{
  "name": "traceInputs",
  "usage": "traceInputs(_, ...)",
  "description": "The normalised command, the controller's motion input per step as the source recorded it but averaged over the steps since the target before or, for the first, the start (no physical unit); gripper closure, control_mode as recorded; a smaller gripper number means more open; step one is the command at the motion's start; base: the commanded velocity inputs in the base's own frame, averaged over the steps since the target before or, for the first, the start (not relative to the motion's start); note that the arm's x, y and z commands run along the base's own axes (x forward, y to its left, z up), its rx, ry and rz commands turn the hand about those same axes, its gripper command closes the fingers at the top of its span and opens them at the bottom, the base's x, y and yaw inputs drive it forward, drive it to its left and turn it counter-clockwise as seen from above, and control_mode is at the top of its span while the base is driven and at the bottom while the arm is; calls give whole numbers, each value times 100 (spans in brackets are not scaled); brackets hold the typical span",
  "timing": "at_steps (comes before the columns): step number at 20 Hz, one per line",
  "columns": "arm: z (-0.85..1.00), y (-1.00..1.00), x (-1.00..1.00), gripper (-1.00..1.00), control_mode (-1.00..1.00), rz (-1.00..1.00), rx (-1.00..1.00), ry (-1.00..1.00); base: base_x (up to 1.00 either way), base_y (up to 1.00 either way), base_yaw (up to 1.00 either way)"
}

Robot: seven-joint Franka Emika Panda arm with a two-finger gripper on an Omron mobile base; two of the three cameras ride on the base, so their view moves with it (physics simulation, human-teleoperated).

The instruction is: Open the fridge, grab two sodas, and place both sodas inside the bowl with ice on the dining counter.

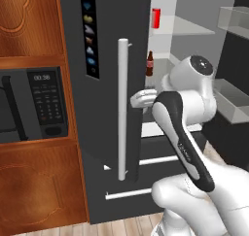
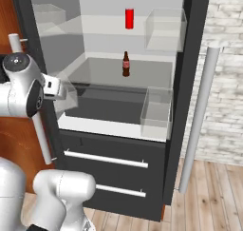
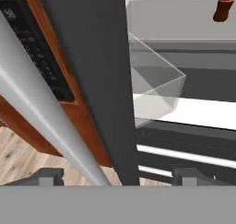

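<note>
Jaws spread open, straddling the fridge's [image 1: 112,109] smooth pale bar handle [image 3: 44,112] and dark matte door edge, gripping nothing. Fridge stands open: white inside, clear glassy shelves and bins. Red can [image 2: 129,18] on upper shelf, brown bottle [image 2: 126,64] below. Black microwave [image 1: 36,104] in glossy wood cabinet alongside.

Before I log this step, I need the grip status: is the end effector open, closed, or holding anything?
End effector: open, holding nothing; its fingertips stand on either side of the fridge door's edge.
</note>
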Motion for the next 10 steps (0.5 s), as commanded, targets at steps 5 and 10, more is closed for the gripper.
traceInputs(5,0,-82,-9,-100,-100,1,24,0,0,0,0)
traceInputs(10,9,-23,76,-100,-100,8,33,7,0,0,0)
